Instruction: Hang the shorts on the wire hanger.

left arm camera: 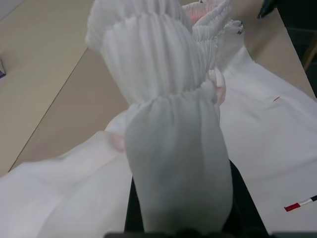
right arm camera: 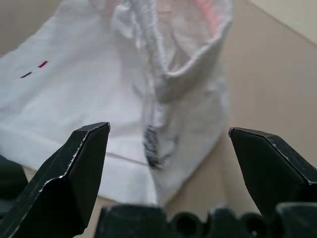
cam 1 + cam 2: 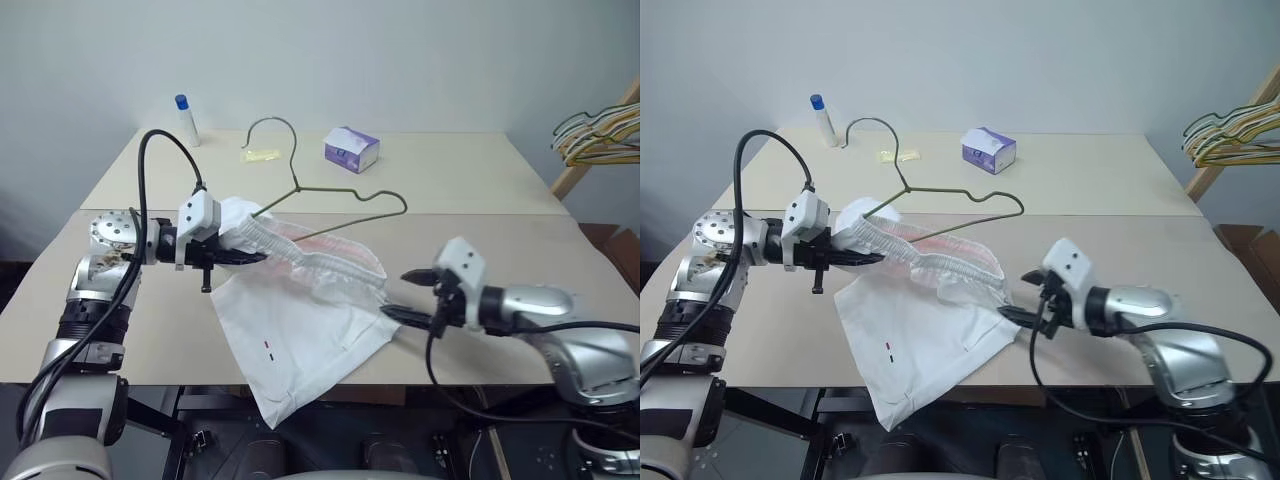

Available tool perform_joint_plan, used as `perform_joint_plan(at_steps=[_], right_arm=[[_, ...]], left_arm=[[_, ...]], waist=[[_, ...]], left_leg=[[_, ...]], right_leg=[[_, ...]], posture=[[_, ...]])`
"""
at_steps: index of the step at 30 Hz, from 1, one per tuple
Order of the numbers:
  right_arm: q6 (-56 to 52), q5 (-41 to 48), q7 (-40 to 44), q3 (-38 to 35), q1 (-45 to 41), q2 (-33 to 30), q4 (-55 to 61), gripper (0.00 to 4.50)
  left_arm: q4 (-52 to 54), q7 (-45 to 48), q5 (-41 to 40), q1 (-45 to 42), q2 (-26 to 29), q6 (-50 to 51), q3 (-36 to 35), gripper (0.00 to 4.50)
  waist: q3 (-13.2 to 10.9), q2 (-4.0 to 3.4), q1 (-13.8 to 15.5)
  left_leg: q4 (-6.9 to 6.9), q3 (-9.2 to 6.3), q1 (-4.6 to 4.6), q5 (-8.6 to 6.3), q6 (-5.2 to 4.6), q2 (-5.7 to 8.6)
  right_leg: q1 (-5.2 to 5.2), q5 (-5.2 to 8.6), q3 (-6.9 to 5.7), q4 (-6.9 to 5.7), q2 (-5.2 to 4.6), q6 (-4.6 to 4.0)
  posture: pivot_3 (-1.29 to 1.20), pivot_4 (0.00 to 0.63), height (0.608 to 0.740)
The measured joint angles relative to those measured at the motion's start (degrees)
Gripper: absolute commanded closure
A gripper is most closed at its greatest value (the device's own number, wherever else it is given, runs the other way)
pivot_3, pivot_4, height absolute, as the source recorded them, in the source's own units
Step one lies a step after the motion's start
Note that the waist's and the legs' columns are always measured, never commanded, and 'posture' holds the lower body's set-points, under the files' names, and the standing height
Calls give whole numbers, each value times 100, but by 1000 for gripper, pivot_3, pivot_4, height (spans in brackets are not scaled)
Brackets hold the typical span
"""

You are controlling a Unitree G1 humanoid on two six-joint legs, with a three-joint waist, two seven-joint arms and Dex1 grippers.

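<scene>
Right now my left tool point(image 3: 238, 257) is pinched tight on the gathered waistband of the shorts point(image 3: 300, 340), holding that end up off the tabletop point(image 3: 480, 250). In my left wrist view the ruffled elastic bunches up between my fingers and hides most of them. From that grip the waistband runs as a raised ridge toward my right side, with a faint pink patch showing inside it, and the rest of the white cloth spreads flat below, one leg draping over the near edge of the tabletop. A tiny dark and red mark sits on that lower leg.

My right tool point(image 3: 401, 295) is spread wide and holds nothing. It sits just beside the far end of the waistband, and its lower fingertip lies right at the cloth edge; I cannot tell whether it touches. In my right wrist view both black fingers stand well apart with the shorts between and beyond them.

Behind the shorts lies the wire hanger point(image 3: 345, 195), its lower bar passing into the raised waistband near my left tool, its hook curving toward the back. Further back stand a white bottle point(image 3: 187, 119) with a blue cap, a small yellow scrap point(image 3: 261, 153) and a purple box point(image 3: 351, 150). Off to my right a bunch of coloured hangers point(image 3: 600, 135) hangs on a wooden rack.
</scene>
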State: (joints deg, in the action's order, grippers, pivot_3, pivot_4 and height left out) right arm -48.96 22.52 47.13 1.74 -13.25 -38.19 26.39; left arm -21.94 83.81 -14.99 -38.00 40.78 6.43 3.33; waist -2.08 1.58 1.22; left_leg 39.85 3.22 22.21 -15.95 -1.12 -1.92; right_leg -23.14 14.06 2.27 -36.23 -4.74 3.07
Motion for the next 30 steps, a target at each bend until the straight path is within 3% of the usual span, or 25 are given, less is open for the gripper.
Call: perform_joint_plan(at_steps=[1,4,15,30], right_arm=[[-64,-3,-127,127,-90,127,-32,17],[-187,-86,-411,448,-344,373,-222,600],[-289,-88,-860,431,-526,698,-882,4413],[-284,80,-774,-153,-735,106,-1232,4466]], left_arm=[[-3,15,-2,-12,-1,1,1,4401],[-4,53,-9,-62,-3,1,4,4401],[81,506,-99,53,135,-40,17,4401],[-643,803,176,5,356,-907,280,4401]], waist=[[0,0,-12],[1,1,-42],[1,0,-66],[1,0,-88]], left_leg=[[0,-1,1,0,0,0],[-1,-2,0,0,0,0],[-1,-2,1,0,0,-1],[-2,-1,4,0,-1,-2]], right_leg=[[-1,0,-1,0,0,0],[0,0,-2,0,0,0],[-2,0,-1,0,1,0],[-4,0,0,1,1,0]], posture=[[49,0,740],[56,0,740],[48,0,740],[18,0,740]])
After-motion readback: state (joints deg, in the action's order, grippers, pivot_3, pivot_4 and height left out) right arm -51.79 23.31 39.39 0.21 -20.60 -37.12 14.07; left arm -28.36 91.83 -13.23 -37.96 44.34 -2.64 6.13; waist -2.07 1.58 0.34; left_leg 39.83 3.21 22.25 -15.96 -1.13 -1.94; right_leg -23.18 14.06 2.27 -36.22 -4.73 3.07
